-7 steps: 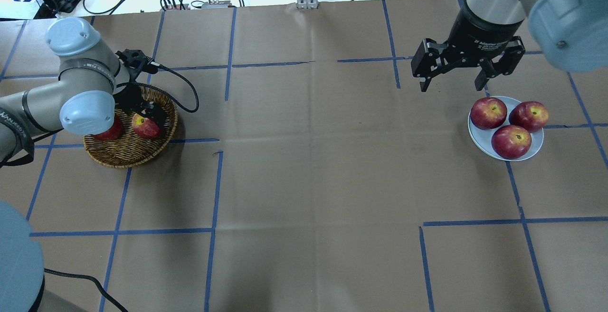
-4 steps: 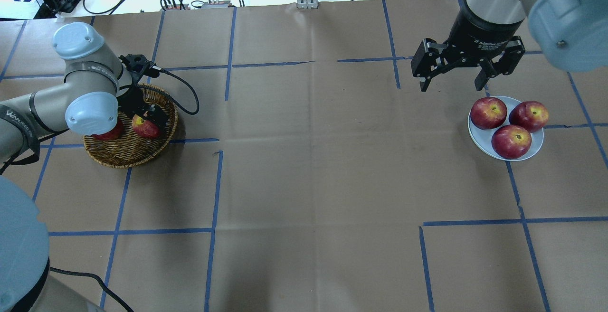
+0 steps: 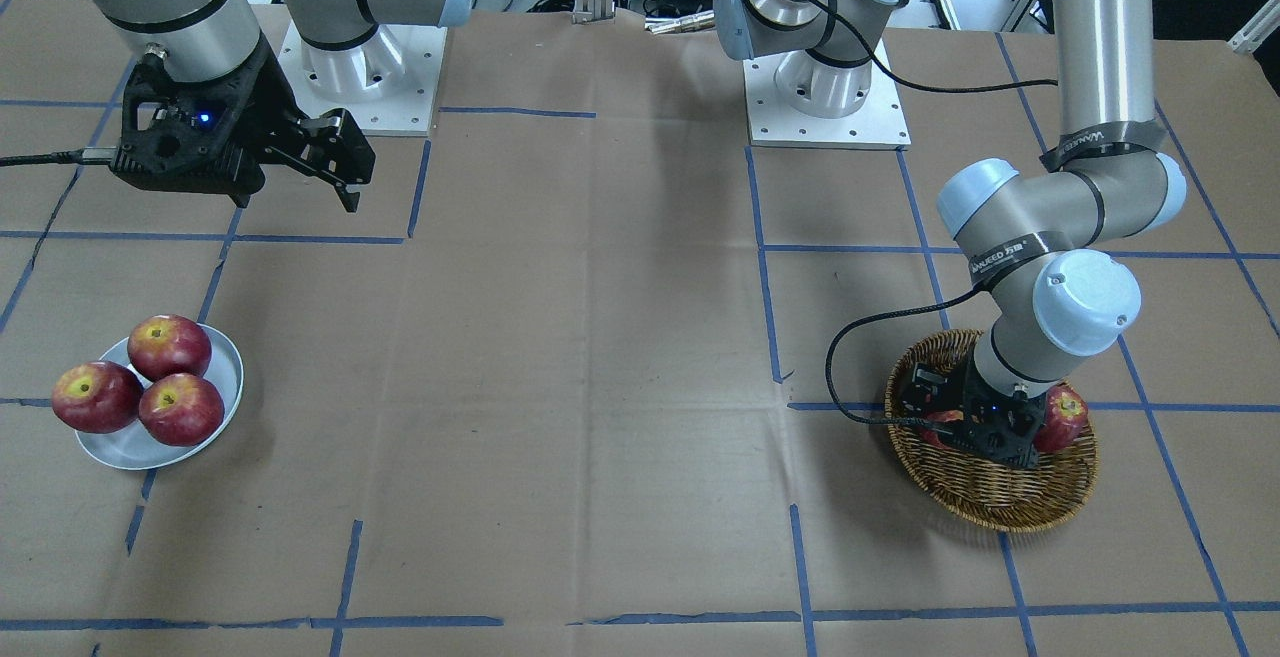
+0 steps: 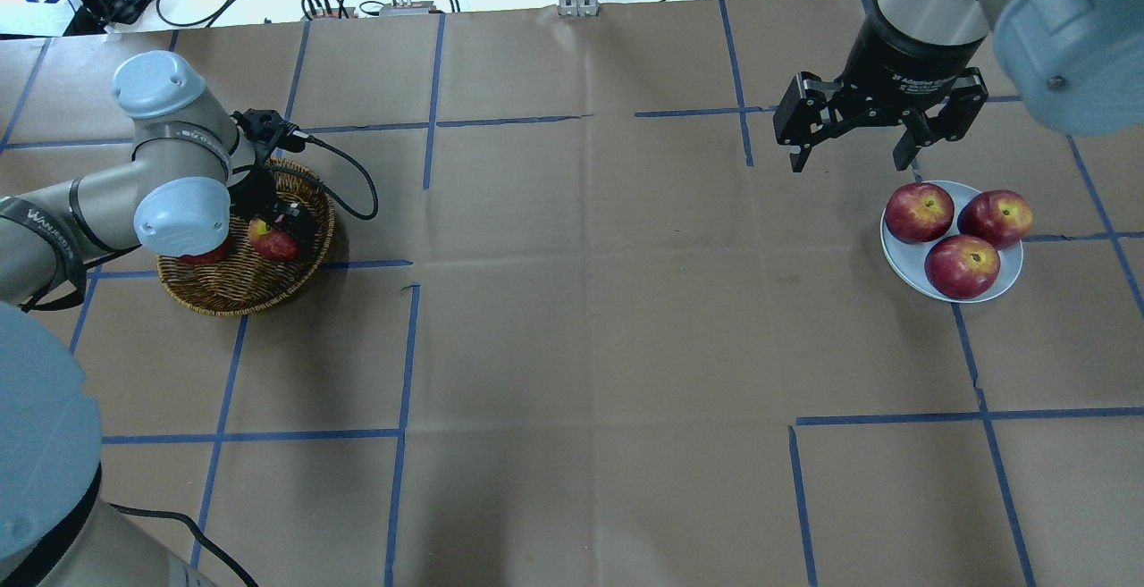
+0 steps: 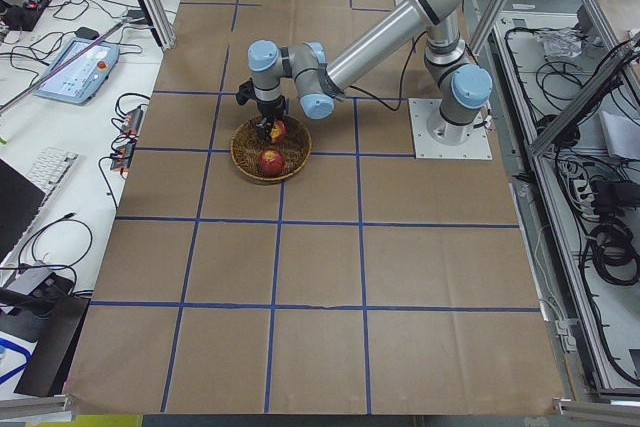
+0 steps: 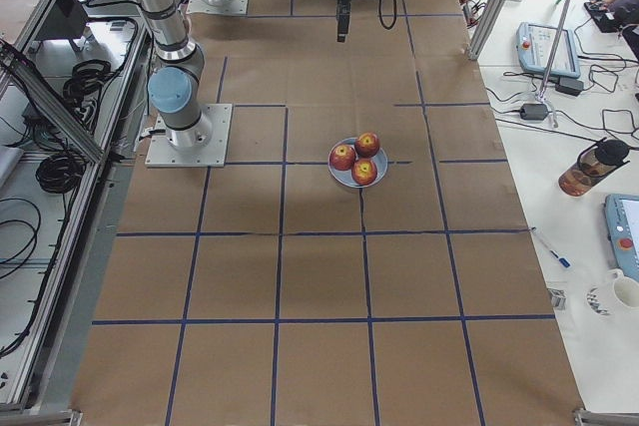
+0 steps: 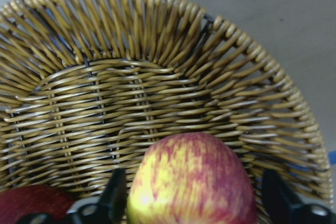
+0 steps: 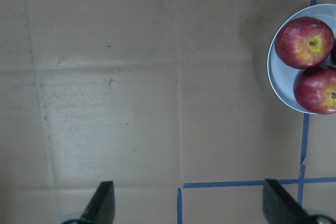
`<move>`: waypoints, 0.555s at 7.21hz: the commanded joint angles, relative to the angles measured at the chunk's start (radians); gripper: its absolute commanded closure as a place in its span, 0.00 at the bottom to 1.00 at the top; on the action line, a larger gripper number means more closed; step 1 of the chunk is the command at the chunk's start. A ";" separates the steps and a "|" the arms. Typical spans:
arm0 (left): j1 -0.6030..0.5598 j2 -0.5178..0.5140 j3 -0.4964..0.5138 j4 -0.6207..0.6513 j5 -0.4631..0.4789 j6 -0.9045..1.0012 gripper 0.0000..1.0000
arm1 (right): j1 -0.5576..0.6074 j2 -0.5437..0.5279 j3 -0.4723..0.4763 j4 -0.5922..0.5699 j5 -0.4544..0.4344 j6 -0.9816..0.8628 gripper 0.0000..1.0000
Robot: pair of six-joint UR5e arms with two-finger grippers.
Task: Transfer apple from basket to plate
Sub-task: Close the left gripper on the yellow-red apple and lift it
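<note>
The red apple with yellow streaks (image 4: pixel 271 242) lies in the wicker basket (image 4: pixel 239 294) at the table's left. It fills the lower middle of the left wrist view (image 7: pixel 191 182), over the basket's weave (image 7: pixel 157 51). My left gripper (image 4: pixel 273 230) is down in the basket and open. Its fingers (image 7: pixel 115 198) stand on either side of the apple, very close to its skin. The pale plate (image 4: pixel 899 258) sits at the right. My right gripper (image 4: pixel 853 163) hangs open and empty above the table, just behind the plate.
A darker red apple (image 4: pixel 204 254) lies in the basket beside the streaked one, partly under my left wrist. Three dark red apples (image 4: pixel 962 266) fill the plate. Brown paper with blue tape lines (image 4: pixel 407 346) covers the table. Cables and a keyboard lie past the far edge.
My left arm has moved a little down into the basket, with the gripper staying around the streaked apple. The right arm and the apples have not moved.
</note>
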State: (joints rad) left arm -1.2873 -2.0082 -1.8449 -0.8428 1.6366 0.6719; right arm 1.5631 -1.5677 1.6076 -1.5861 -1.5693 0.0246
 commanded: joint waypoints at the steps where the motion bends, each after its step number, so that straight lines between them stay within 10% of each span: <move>1: 0.002 0.000 0.007 0.005 -0.001 0.000 0.46 | 0.000 0.000 0.000 0.000 0.000 0.000 0.00; 4: -0.021 0.038 0.056 -0.012 0.002 -0.021 0.51 | 0.000 0.000 0.000 0.000 0.000 0.000 0.00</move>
State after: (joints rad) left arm -1.2939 -1.9871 -1.8091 -0.8439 1.6373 0.6632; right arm 1.5631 -1.5677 1.6076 -1.5861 -1.5692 0.0246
